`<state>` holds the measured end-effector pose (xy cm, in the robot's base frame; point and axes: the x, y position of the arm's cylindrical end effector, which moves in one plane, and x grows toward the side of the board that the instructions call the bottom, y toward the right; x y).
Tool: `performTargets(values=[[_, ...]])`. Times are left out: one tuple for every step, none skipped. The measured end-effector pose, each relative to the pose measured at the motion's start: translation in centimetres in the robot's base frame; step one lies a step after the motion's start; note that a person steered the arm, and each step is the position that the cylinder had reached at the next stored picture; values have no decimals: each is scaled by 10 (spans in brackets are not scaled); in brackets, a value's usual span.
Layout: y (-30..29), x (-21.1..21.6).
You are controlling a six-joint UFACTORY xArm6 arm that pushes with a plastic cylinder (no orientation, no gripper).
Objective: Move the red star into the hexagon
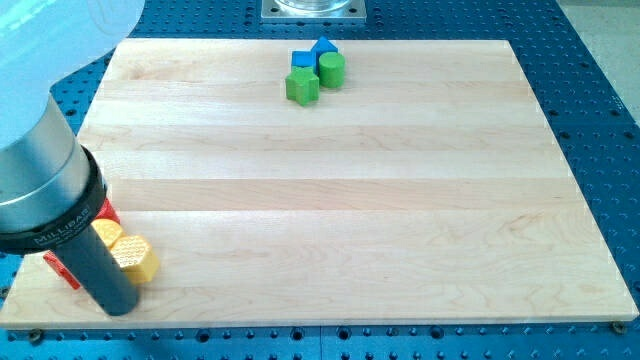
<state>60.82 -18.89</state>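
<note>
My tip (118, 306) rests on the board near the view's bottom left corner. A yellow hexagon (136, 258) lies just to the right of the rod, touching or nearly touching it. A second yellow block (106, 234) sits behind it, partly hidden by the rod. Red shows on both sides of the rod: one piece (60, 269) at its left and one (108, 212) at its upper right. The rod hides the rest, so I cannot make out a star shape or tell if they are one block.
A cluster sits at the view's top centre: a blue cube (302, 59), a blue triangular block (323, 46), a green cylinder (331, 69) and a green angular block (302, 87). The wooden board (350, 200) lies on a blue perforated table.
</note>
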Motion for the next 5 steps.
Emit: performTargets(values=[[0, 0], [0, 1], [0, 10], [-36, 10], [-112, 3]])
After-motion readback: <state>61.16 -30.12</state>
